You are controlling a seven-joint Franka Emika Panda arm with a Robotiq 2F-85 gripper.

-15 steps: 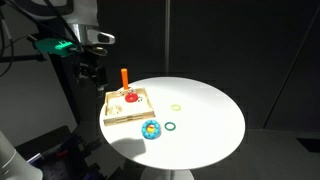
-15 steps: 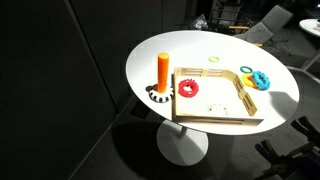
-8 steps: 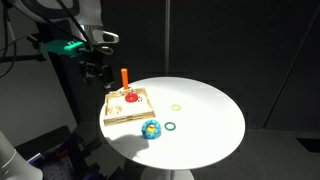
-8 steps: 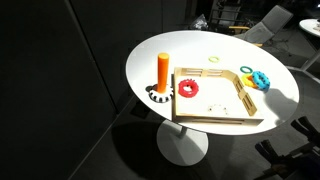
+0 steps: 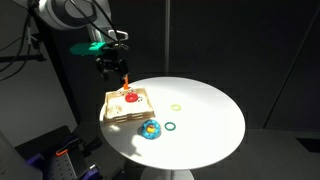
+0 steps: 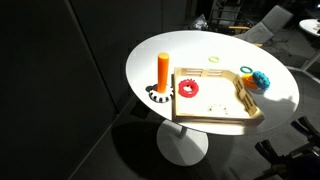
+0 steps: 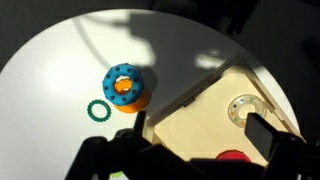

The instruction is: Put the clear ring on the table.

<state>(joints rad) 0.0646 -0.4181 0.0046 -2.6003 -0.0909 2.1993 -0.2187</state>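
Observation:
The clear ring [image 7: 243, 108] lies flat on the wooden peg board [image 7: 195, 115], with small coloured dots around it. My gripper [image 7: 200, 128] is open and empty, hovering above the board with the ring near its right finger. In an exterior view the gripper [image 5: 113, 68] hangs above the board's [image 5: 127, 106] far corner, next to the orange peg [image 5: 124, 79]. The white round table [image 5: 205, 115] carries the board; it also shows in the other exterior view [image 6: 150, 50]. The gripper is out of that view.
A red ring [image 5: 131, 98] lies on the board. A blue ring on an orange piece [image 7: 124, 84], a green ring [image 7: 98, 110] and a yellow ring [image 5: 176, 107] lie on the table. A striped ring [image 6: 158, 96] circles the orange peg [image 6: 163, 70].
My arm has swung right, from beside the table's edge to above the board near the orange peg. The objects have not moved.

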